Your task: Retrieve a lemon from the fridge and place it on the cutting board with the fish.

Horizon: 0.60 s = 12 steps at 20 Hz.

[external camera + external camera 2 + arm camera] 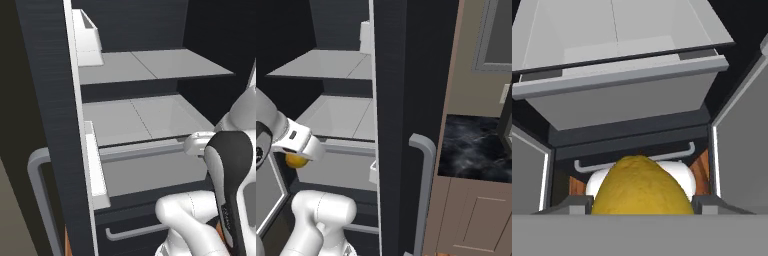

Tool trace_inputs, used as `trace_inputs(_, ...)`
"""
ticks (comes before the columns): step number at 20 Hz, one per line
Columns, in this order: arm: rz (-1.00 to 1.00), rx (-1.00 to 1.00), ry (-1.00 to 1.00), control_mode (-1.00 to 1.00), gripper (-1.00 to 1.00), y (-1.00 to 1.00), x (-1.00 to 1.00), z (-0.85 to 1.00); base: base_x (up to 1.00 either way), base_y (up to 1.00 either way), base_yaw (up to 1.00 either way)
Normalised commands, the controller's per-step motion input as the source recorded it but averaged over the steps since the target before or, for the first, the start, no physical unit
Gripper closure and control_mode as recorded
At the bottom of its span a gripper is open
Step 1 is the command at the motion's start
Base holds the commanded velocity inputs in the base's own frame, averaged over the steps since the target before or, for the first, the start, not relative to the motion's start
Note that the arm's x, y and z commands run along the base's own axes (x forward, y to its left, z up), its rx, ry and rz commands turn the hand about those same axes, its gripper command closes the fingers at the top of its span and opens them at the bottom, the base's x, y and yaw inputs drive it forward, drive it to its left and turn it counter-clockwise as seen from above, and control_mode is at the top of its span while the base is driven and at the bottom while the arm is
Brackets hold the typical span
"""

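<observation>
Fridge stands open before us, both doors swung wide, two grey shelves bare and one pull-out bin below them. We count one lemon, pinched in our gripper just in front of that bin. We should back straight out, keeping the grip firm and clearing both doors before turning.

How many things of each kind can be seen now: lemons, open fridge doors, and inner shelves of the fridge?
Lemons: 1, the lemon held in the gripper.
Open fridge doors: 2, the left door and the right door.
Grey inner shelves: 2, the upper shelf and the lower shelf.
Total: 5
</observation>
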Motion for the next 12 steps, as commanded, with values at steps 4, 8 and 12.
trace_inputs(4,0.04,-0.01,0.09,-1.00,1.00,0.00,-0.31,0.00,0.00,0.00,0.00)
trace_inputs(8,0.07,0.00,0.00,-1.00,1.00,0.00,-0.09,0.00,0.00,0.00,0.00)
trace_inputs(12,0.05,0.00,0.00,-1.00,1.00,0.00,0.00,-0.01,0.00,0.00,0.00)
